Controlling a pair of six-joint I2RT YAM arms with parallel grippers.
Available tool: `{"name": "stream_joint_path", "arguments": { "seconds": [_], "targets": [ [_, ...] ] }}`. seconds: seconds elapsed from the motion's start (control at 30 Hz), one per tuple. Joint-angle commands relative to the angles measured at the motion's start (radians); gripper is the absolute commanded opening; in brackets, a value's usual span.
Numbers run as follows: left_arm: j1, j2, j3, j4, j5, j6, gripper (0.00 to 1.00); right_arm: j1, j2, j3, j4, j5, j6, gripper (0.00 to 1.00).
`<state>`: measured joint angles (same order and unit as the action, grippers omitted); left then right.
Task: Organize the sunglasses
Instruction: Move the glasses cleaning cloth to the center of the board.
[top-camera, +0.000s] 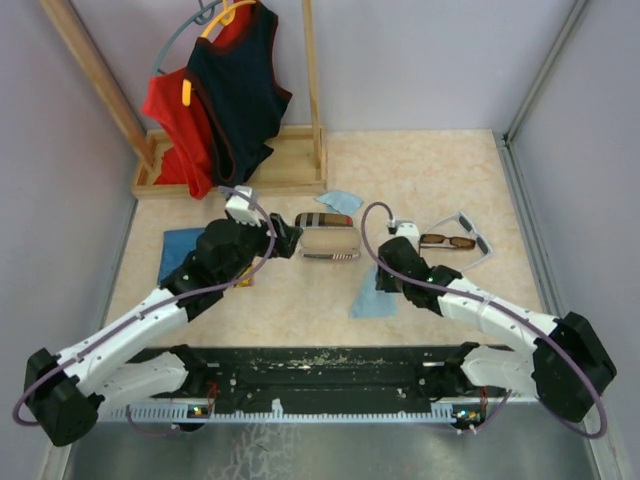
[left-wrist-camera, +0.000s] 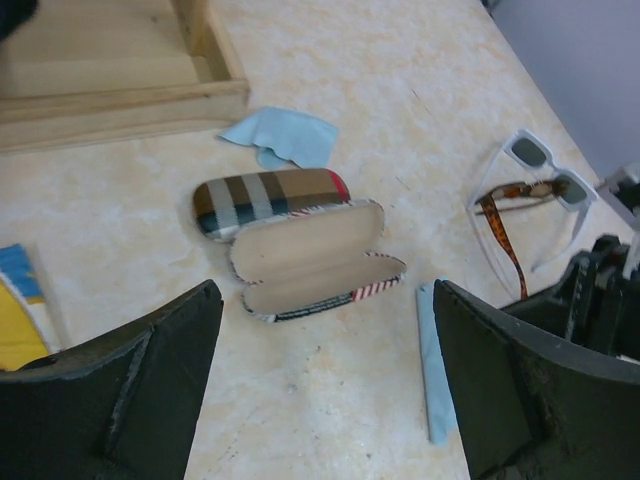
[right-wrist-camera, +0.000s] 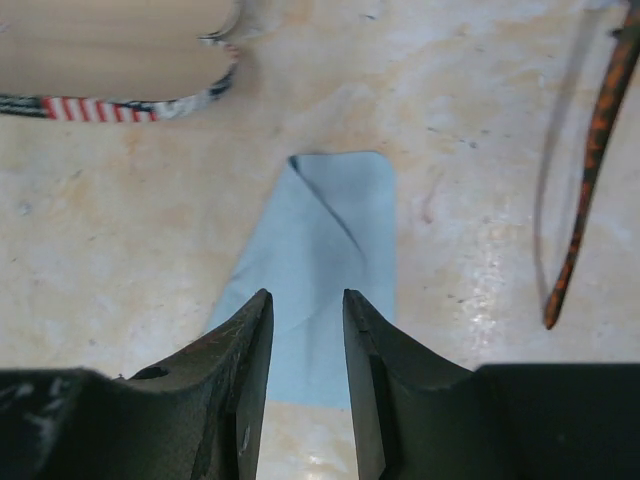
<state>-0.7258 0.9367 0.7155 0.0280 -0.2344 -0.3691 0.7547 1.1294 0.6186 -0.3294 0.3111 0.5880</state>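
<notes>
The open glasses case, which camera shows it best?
The left wrist view: the open glasses case lies whole and close, its empty beige lining and flag-striped rim clear. The top external view shows it small and distant; the right wrist view catches only one edge at top left.

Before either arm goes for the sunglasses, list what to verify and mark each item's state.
1. Flag-print case open and empty: ok.
2. Left gripper open, holding nothing: ok.
3. Right gripper free: ok, fingers narrowly apart over the light-blue cloth, nothing between them.
4. Pairs lying apart: not ok, the brown sunglasses lie across the white-grey sunglasses.
5. Arms folded for casing: not ok, both pairs have their arms spread.
6. Plaid case open: not ok, it is shut.
</notes>
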Motion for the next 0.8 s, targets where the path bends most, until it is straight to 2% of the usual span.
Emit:
{"name": "stream_joint_path", "arguments": {
  "seconds": [0.0,0.13,0.23,0.5,0.77],
  "targets": [
    [-0.071,0.095,0.023,0.062,0.097,0.009,0.91,-0.146,-0.063,-0.06,0.019,-0.093,0.005,0.34],
    [-0.202,0.199,0.051,0.102,0.031,0.023,0.89,-0.289,-0.079,-0.11,0.069,-0.252,-0.007,0.33],
    [-0.264,0.303,0.069,0.133,0.022,0.022,0.86,-0.33,-0.081,-0.14,0.102,-0.331,-0.01,0.29],
    [-0.348,0.542,0.092,0.169,0.035,-0.046,0.76,-0.334,-0.165,-0.166,0.059,-0.281,-0.009,0.29],
    [-0.451,0.706,0.161,0.1,-0.002,-0.076,0.74,-0.344,-0.227,-0.191,0.04,-0.264,-0.007,0.29]
  ]
}}
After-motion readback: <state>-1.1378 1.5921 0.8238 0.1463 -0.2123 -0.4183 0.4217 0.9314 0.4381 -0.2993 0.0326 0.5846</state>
